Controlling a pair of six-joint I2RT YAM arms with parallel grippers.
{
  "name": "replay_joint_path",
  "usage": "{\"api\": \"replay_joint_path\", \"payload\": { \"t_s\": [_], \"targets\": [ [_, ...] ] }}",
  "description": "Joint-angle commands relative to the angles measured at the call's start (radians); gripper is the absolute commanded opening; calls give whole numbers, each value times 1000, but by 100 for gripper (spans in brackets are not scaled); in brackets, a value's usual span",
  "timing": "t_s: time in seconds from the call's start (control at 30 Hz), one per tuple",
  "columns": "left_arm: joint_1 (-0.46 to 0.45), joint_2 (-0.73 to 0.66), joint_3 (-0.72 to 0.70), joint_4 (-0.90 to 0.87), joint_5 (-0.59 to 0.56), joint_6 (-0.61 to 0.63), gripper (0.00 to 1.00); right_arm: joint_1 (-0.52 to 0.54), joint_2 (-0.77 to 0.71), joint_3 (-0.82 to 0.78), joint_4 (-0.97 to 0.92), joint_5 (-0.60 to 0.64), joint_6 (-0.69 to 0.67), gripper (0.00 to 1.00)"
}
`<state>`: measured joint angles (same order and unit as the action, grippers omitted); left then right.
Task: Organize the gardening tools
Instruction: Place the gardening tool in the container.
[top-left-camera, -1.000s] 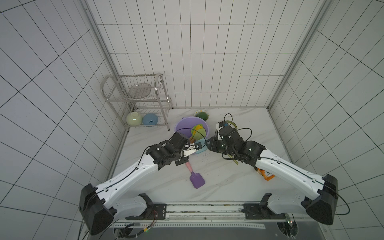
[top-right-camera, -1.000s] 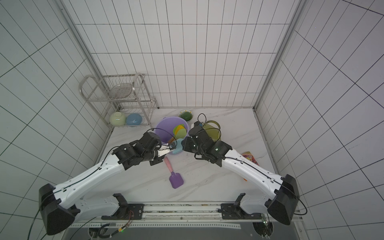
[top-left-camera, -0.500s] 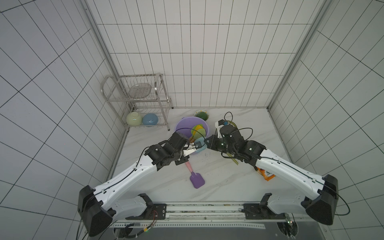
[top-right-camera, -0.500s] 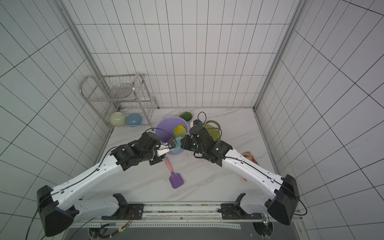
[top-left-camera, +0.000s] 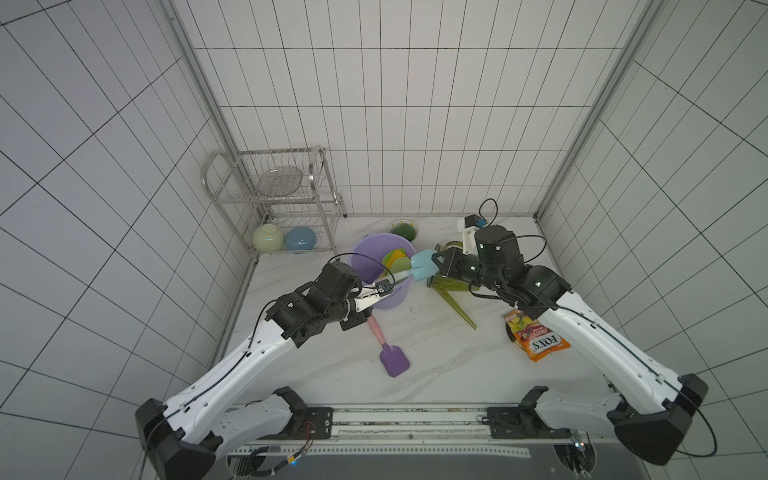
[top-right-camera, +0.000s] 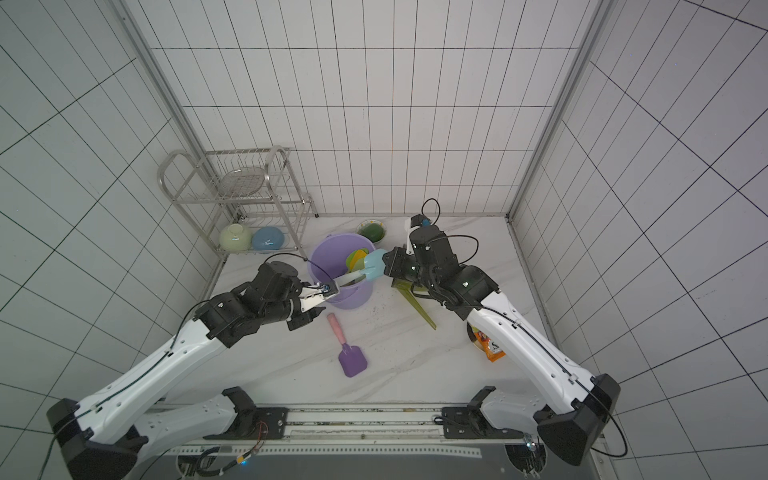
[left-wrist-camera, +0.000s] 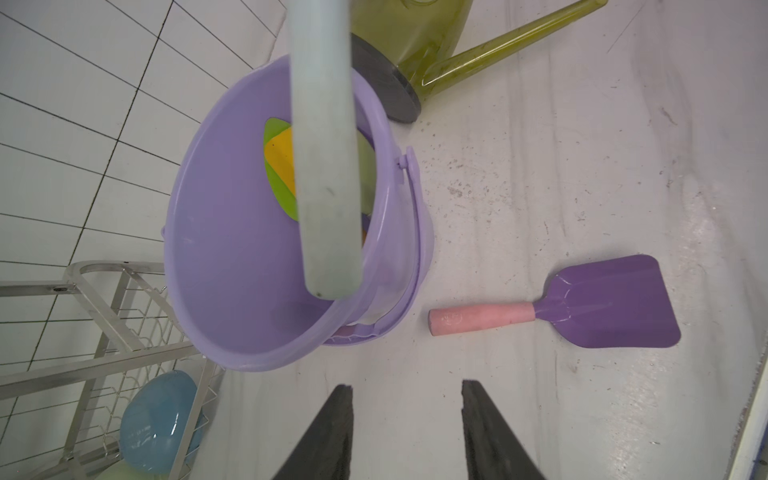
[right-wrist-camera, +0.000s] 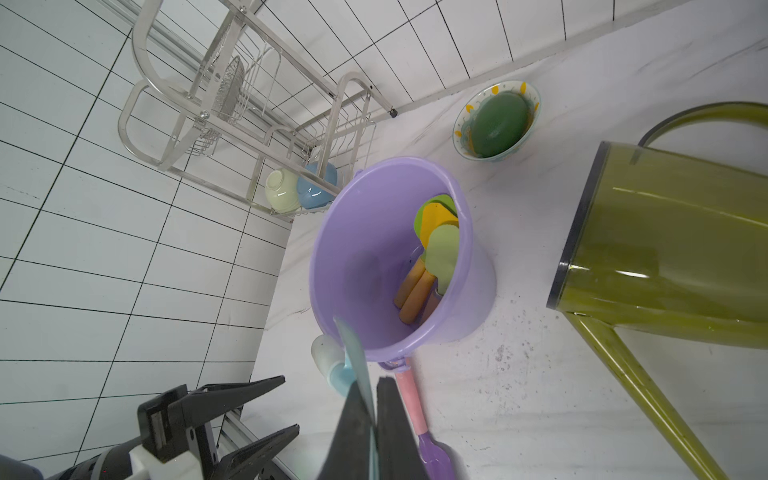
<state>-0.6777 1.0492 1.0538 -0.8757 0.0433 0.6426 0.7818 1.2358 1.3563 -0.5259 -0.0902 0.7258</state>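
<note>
My right gripper (top-left-camera: 434, 264) (right-wrist-camera: 372, 382) is shut on the blade of a teal shovel (top-left-camera: 423, 266) (right-wrist-camera: 353, 349), holding it above the near rim of the lilac bucket (top-left-camera: 390, 297) (right-wrist-camera: 357, 249). Its pale handle (left-wrist-camera: 324, 145) points toward my left gripper (top-left-camera: 384, 288) (left-wrist-camera: 407, 388), which is open, with the handle end just beyond its fingertips. Green and yellow shovels (right-wrist-camera: 438, 232) stand inside the bucket. A purple shovel (top-left-camera: 392, 359) (left-wrist-camera: 615, 303) with a pink handle lies on the table in front of the bucket. The olive watering can (top-left-camera: 451, 291) (right-wrist-camera: 665, 257) lies under my right wrist.
A steel dish rack (top-left-camera: 274, 195) with two bowls stands at the back left. A small bowl (top-left-camera: 402, 228) with something green in it sits behind the bucket. An orange snack bag (top-left-camera: 536, 336) lies to the right, beside my right arm.
My right gripper has closed on the teal blade. My left gripper has opened and let go of the handle, drawing back slightly.
</note>
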Motion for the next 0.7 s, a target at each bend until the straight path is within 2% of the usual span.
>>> {"api": "replay_joint_path", "payload": {
  "t_s": [0.0, 0.2, 0.47, 0.67],
  "targets": [
    [2, -19, -25, -56, 108, 51, 44, -9, 44, 100, -71, 16, -101, 0],
    [-12, -27, -94, -77, 160, 144, 43, 0, 219, 329, -251, 88, -218, 0],
    [-62, -17, -176, -36, 83, 210, 43, 70, 443, 566, -380, 238, -354, 0],
    [-74, -18, -220, -18, 69, 259, 43, 84, 571, 673, -419, 245, -393, 0]
  ]
}}
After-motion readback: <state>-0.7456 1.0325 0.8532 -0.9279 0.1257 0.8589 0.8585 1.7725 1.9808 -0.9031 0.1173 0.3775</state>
